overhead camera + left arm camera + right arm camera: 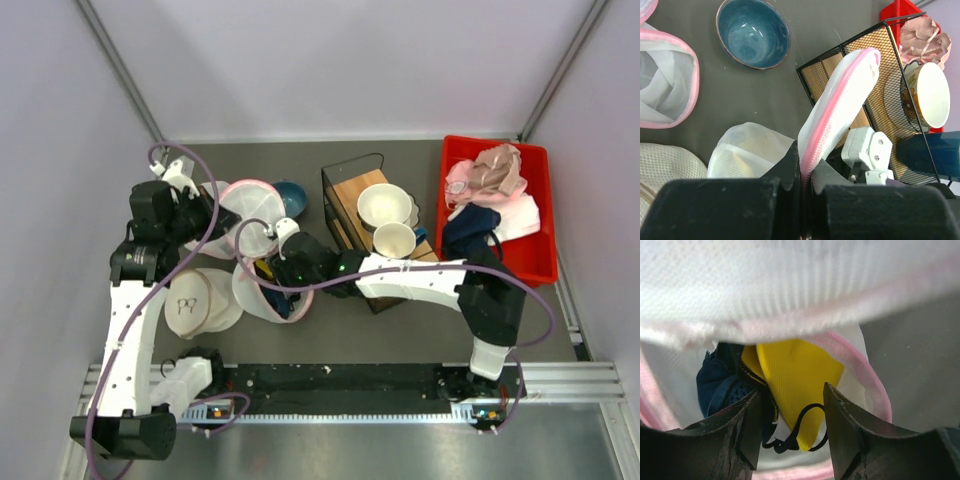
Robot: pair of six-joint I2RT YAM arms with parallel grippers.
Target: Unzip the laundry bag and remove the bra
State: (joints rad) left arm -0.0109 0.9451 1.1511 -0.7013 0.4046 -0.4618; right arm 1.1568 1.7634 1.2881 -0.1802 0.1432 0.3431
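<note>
The laundry bag (262, 297) lies open on the table between the two arms, white mesh with pink zipper trim. My left gripper (213, 222) (804, 167) is shut on the pink-trimmed edge of the bag's flap (840, 100) and holds it upright. My right gripper (275, 272) (792, 390) reaches into the bag's mouth (870, 385). Its fingers have closed in on either side of the yellow bra (795, 375), at the cup's lower tip where a dark strap loops. Navy cloth (715, 382) lies in front of the bra inside the bag.
A blue bowl (290, 197) (753, 31) stands behind the bag. A black wire rack (350, 190) to the right holds cream bowls (385, 207). A red bin (535, 230) of pink garments sits far right. A flat white round bag (197, 303) and another pink-trimmed bag (665, 80) lie left.
</note>
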